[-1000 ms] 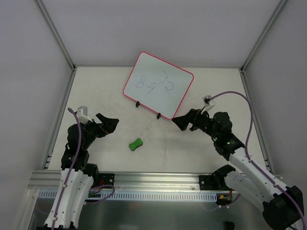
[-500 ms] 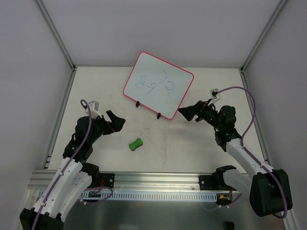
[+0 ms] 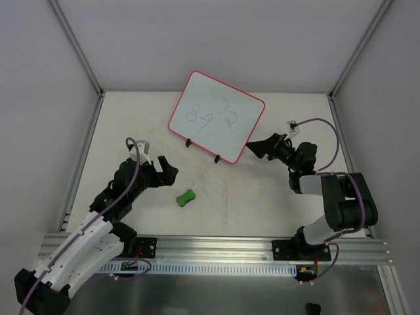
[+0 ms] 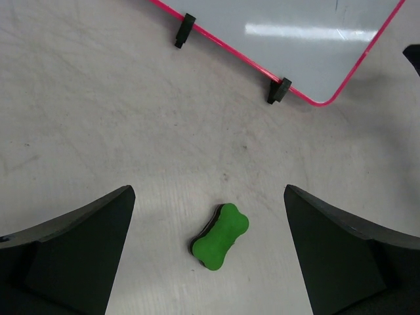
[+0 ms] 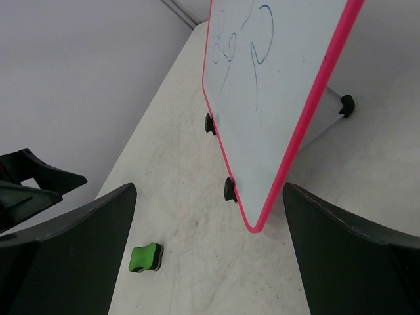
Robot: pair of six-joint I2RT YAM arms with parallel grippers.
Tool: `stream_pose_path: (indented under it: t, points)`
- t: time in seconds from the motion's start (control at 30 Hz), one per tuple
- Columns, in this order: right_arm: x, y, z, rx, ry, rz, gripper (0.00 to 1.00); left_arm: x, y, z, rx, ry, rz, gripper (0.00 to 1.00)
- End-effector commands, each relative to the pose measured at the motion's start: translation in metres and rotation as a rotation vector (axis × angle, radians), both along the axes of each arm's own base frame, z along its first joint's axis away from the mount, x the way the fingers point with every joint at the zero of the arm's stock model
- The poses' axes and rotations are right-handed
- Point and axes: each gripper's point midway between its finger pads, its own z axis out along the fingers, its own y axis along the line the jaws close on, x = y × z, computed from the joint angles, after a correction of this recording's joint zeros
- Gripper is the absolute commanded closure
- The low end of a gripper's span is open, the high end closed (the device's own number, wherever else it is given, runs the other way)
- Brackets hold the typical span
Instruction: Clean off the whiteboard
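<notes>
**Whiteboard** (image 3: 216, 117) – white board with rounded corners and a thin pink-red frame. It is standing at the far middle of the table (image 3: 275, 197), propped on two small black clip feet (image 3: 189, 142) along its near edge and turned at an angle to the table's sides. Dark handwritten numerals (image 3: 211, 115) are showing across its face.

**Right gripper** (image 3: 254, 147) – it is hovering just beside the board's near right corner. Its jaws are standing wide apart and holding nothing. In the right wrist view that corner is sitting between the two spread fingers, with both fingers clear of the frame.

**Green eraser** (image 3: 186, 197) – small and bone-shaped, with a dark underside. It is lying flat on the table on the near side of the board, well apart from it, and nothing is touching it.

**Left gripper** (image 3: 169, 167) – it is hanging above the table just left of the eraser and pointing toward the board. Its jaws are spread fully and are empty. In the left wrist view the eraser is lying between the two fingers, with the board's near edge and both feet beyond it.

**Table** – pale and scuffed, with faint grey smears, and plain light walls are enclosing it on three sides.
</notes>
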Motion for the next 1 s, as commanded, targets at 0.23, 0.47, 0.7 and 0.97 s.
stream_pose_path:
  t: [0.23, 0.47, 0.7, 0.97]
  points:
    - [0.03, 0.007, 0.042, 0.028, -0.262, 0.06, 0.01, 0.001, -0.031, 0.017, 0.253, -0.07, -0.212, 0.01]
    - [0.05, 0.006, 0.023, 0.029, -0.229, 0.045, 0.01, 0.004, -0.039, 0.007, 0.358, -0.047, -0.318, 0.01]
    - [0.064, 0.007, 0.02, 0.044, -0.22, 0.05, 0.08, -0.001, -0.047, -0.009, 0.436, 0.039, -0.43, 0.01]
    - [0.083, 0.012, 0.016, 0.073, -0.196, 0.067, 0.33, -0.004, -0.053, -0.023, 0.465, 0.101, -0.5, 0.01]
